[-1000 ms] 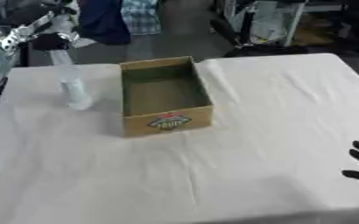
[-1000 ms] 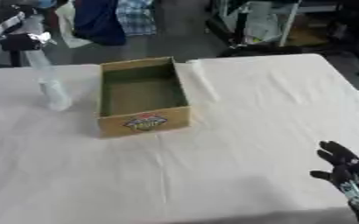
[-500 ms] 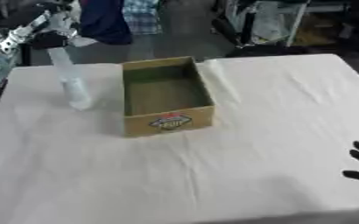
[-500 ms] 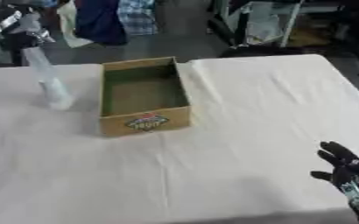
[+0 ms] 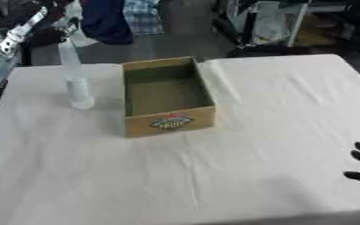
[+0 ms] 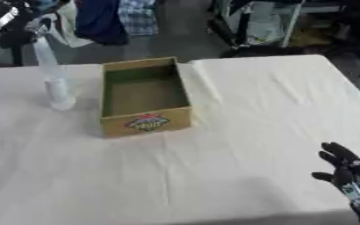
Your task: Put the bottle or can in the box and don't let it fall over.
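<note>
The left hand (image 5: 31, 30) has stayed up by the top of the clear bottle (image 5: 74, 77), which still stands upright | bottle just under that hand, beside the box (image 5: 164, 97); grip unclear | box label too blurry to read | right hand (image 6: 344, 172) rests open, well apart, fingers up, holding nothing

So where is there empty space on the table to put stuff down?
Most of the white table is bare: the wide stretch right of the box and all the near part in front of it, up to the right hand resting open by the near right corner. It is tight only at the far left, where the left hand is at the bottle top beside the box.
</note>
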Controlling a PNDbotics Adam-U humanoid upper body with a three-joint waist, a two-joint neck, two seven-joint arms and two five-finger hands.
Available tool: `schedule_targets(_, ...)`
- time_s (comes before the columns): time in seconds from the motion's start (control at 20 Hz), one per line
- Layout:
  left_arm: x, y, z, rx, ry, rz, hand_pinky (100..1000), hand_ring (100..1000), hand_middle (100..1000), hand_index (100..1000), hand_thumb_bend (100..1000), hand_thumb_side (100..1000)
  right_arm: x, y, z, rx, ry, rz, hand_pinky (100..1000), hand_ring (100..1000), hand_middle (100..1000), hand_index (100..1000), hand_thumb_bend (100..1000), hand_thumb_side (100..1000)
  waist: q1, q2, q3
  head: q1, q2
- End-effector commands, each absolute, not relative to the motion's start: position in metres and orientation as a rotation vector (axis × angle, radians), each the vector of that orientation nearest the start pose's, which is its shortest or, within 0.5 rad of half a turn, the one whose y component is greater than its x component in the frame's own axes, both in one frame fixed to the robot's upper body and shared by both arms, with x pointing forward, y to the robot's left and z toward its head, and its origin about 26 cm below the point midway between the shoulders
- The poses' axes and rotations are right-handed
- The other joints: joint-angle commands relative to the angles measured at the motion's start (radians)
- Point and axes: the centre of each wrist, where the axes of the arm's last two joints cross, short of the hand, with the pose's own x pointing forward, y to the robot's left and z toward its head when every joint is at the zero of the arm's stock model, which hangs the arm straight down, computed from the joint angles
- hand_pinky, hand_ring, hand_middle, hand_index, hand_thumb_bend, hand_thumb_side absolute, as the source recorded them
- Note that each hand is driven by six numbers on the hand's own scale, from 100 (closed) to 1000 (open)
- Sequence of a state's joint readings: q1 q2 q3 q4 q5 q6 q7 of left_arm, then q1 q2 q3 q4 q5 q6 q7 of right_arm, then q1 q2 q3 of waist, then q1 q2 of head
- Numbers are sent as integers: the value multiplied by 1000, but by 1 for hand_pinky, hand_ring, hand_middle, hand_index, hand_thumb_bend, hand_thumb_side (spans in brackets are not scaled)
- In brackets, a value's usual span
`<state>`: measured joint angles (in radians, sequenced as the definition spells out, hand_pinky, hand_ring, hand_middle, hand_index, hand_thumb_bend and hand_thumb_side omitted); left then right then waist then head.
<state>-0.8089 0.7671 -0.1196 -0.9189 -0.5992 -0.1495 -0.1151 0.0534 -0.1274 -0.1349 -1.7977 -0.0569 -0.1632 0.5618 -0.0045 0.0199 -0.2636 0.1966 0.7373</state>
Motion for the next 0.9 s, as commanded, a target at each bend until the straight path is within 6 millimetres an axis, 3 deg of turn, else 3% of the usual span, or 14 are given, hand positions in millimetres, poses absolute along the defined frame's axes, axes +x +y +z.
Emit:
schedule_targets(0.05, 428, 439, 231, 1144, -1460, -1042, 820, 811, 812, 962, 166, 877, 259, -307, 50, 189, -1858, 525, 795, 1000, 973, 1000, 100, 647, 1, -9, 1, 3, -6)
schedule_targets(0.9, 428, 442, 225, 1072, -1340, -1113, 817, 808, 806, 954, 100, 830, 259, -307, 50, 185, -1859, 525, 795, 1000, 973, 1000, 100, 648, 1, -7, 2, 2, -5)
